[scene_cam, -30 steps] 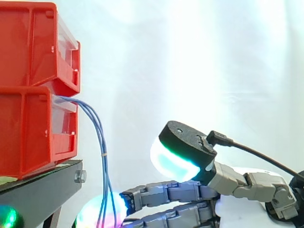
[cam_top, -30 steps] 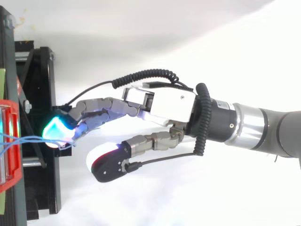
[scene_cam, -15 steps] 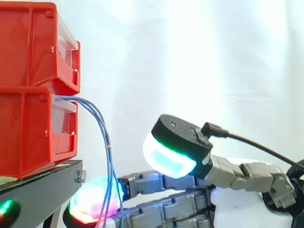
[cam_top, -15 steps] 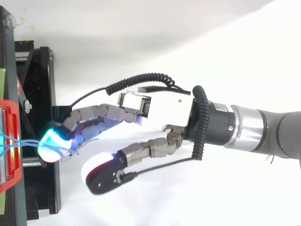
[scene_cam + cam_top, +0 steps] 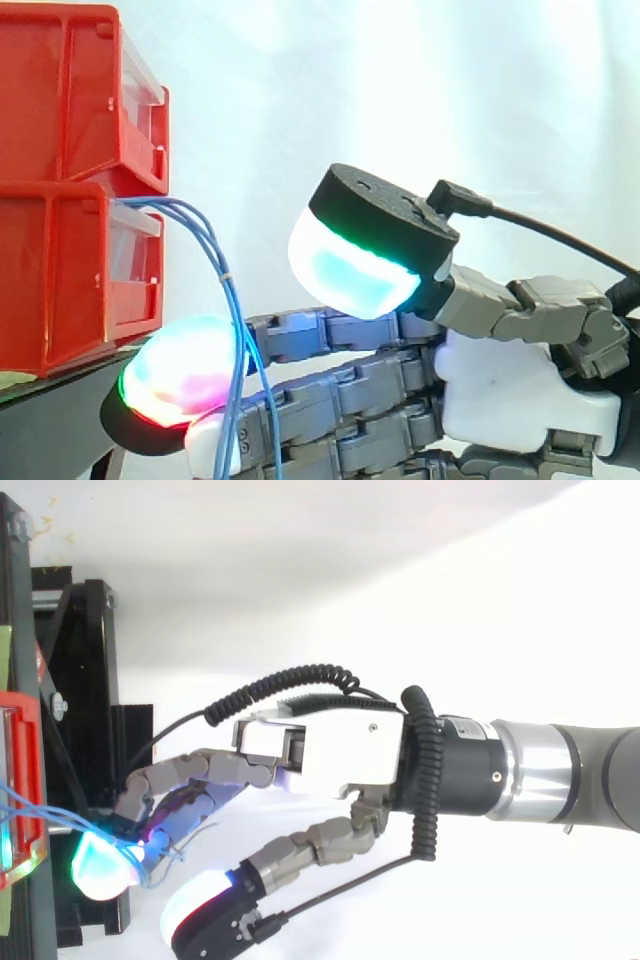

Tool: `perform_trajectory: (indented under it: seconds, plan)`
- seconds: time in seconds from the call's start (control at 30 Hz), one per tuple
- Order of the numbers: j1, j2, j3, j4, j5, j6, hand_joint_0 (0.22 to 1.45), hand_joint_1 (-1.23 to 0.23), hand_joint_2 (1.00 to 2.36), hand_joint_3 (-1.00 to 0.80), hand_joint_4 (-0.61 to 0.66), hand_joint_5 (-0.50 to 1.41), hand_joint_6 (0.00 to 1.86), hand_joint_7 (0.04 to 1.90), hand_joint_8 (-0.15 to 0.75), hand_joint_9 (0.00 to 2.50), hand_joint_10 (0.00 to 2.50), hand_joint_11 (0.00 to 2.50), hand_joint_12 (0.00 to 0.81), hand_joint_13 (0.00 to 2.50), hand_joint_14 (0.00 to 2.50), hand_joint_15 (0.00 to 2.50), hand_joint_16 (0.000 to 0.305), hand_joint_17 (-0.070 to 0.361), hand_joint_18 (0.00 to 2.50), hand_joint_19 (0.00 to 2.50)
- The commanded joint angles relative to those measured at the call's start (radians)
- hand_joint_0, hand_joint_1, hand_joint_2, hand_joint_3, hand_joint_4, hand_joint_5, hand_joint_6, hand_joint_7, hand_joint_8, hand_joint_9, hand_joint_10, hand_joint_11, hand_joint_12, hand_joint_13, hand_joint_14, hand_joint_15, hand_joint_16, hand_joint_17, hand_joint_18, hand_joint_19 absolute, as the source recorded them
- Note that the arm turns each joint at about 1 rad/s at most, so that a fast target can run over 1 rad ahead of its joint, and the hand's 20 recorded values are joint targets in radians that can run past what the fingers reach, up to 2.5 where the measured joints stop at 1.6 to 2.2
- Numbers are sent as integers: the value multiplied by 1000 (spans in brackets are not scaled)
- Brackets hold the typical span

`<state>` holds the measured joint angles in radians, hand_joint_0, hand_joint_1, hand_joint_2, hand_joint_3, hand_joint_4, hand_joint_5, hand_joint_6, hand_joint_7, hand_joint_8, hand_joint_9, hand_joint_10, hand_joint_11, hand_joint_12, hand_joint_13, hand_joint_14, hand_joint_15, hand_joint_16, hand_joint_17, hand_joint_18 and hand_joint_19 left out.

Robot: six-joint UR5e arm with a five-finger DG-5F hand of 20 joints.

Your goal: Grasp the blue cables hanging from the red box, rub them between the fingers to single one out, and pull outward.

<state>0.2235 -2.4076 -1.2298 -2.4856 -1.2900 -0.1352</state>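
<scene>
- Since half a second ago the hand has risen in the side view and slid toward the bottom edge of the top view. Its glowing fingertip now sits close below the front corner of the lower bin, and the blue cables bow farther outward.
- Arm: it comes in from the right of the top view and is cut off by that edge.
- Red bins: two are stacked, cut off by the left edge of the side view. In the top view they are a red sliver at the left edge.
- Black stand: it sits under the bins, and in the side view the glowing pad covers its front corner.
- Hand: the bottom of the side view cuts off the lower palm. The fingers reach nearly straight toward the bins and the thumb is lifted well apart above them, so the hand is spread wide.
- Blue cables: they leave the lower bin's clear front, arch out and hang down across the fingers just behind the glowing pad, touching them, well apart from the thumb. Their lower ends run off the bottom edge. From above, thin strands run from the bin to the fingertips. Whether any strand passes between two fingers cannot be made out.
</scene>
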Motion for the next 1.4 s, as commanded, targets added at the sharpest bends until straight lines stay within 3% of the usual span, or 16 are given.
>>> perform_trajectory:
  seconds: [0.0, 0.27, 0.4, 0.47, 0.6, 0.77, 0.93, 1.0, 1.07, 1.37]
  plan:
    - [2, 4, 0, -15, 0, 2, 637, -614, 1001, -485, 209, -119, 503, 880, 228, 779, 8, 247, 293, 662, 15, 338, 35, 78, 508, 392]
    - [4, 4, 1, -36, -2, 8, 617, -585, 1000, -494, 230, -114, 503, 921, 229, 786, 8, 261, 295, 669, 13, 340, 35, 78, 512, 398]
    - [-6, 4, 1, -82, -6, 34, 601, -566, 1000, -500, 234, -110, 503, 948, 232, 795, 10, 275, 298, 673, 13, 347, 35, 79, 515, 400]
    - [-6, 4, 0, -125, -5, 74, 598, -561, 1000, -500, 242, -109, 503, 956, 236, 798, 9, 276, 300, 674, 15, 345, 35, 79, 516, 400]
    - [-6, 4, 12, -153, -2, 128, 596, -560, 1000, -497, 240, -101, 503, 996, 237, 804, 9, 275, 299, 677, 14, 351, 35, 79, 516, 400]
    - [-6, 4, 16, -193, 0, 157, 602, -569, 1000, -498, 243, -96, 503, 1034, 238, 812, 11, 285, 300, 679, 15, 348, 35, 79, 515, 401]
    - [-7, 10, 69, -251, -2, 155, 602, -574, 1000, -499, 237, -95, 503, 1052, 237, 812, 9, 290, 300, 678, 14, 349, 35, 79, 515, 397]
    - [-9, 8, 128, -360, -2, 154, 602, -576, 1001, -500, 240, -93, 503, 1062, 238, 812, 9, 286, 301, 677, 15, 349, 35, 79, 515, 401]
    - [-6, 10, 133, -394, -3, 155, 603, -579, 1000, -499, 230, -93, 503, 1081, 240, 813, 9, 293, 301, 678, 14, 352, 35, 79, 516, 401]
    - [-3, 10, 158, -415, -3, 154, 614, -596, 1003, -464, 180, -80, 502, 1221, 240, 818, 10, 315, 300, 674, 16, 360, 35, 79, 514, 402]
